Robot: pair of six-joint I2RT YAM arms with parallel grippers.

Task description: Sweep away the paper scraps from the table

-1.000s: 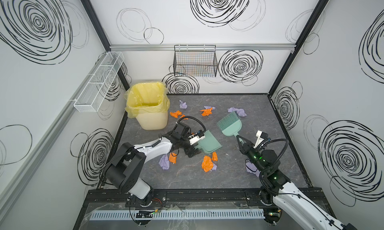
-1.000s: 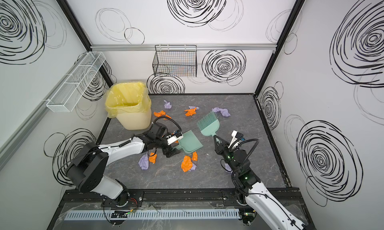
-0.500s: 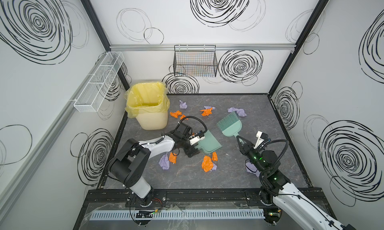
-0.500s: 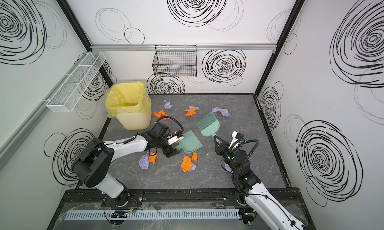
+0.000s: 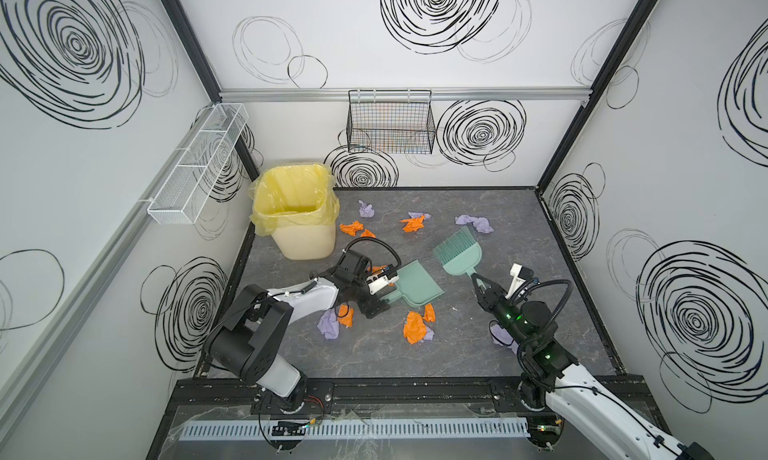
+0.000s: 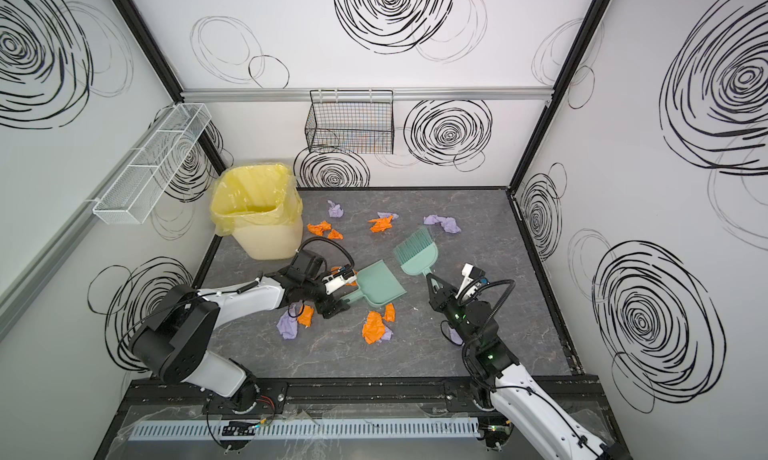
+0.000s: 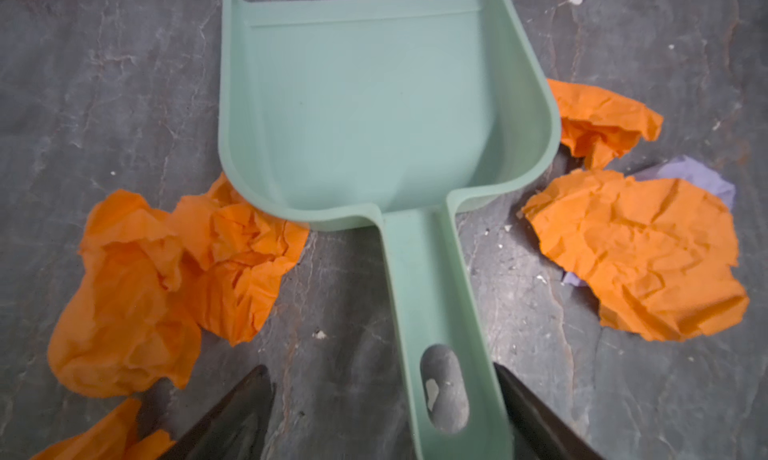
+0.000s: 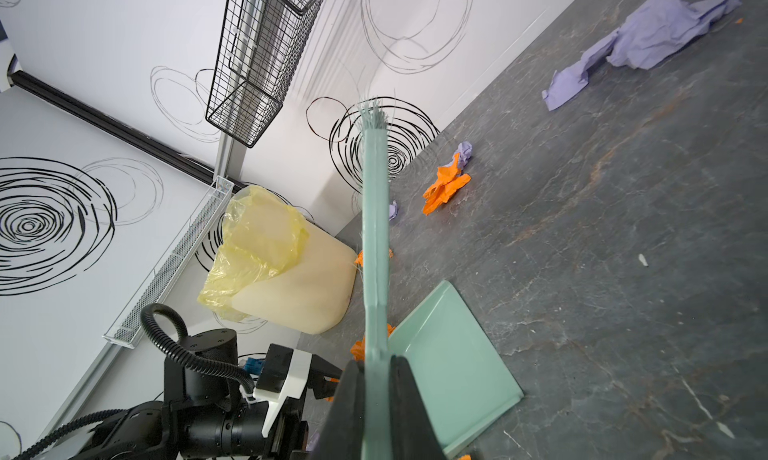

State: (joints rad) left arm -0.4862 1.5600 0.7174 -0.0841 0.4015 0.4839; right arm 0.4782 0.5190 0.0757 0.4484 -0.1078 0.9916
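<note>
Left wrist view, and here's the setup: the left gripper (image 7: 380, 370) stands spread, its two dark fingers (image 7: 232, 416) astride the tail of the dustpan (image 7: 365, 104) handle. That handle runs straight away from the gripper to the pan, so its long axis lines up with the reach and the jaws cross it squarely. It isn't centred, though. One finger sits right at the handle's edge, while the other has bare table (image 7: 83, 83) between. Nothing is gripped yet. Closing should take the handle, I'd judge, though the pan may slide sideways as the far finger comes in.

The paper scraps (image 7: 636, 254) lie touching or just beside the pan's back corners on both sides, with none inside it. Both top views show more scattered toward the far wall, near the yellow bin (image 5: 297, 212) and toward the front.

Over on the other arm, the right gripper (image 8: 376, 366) is pinched tight on the brush (image 8: 374, 229) handle, bristles pointing toward the far wall.
</note>
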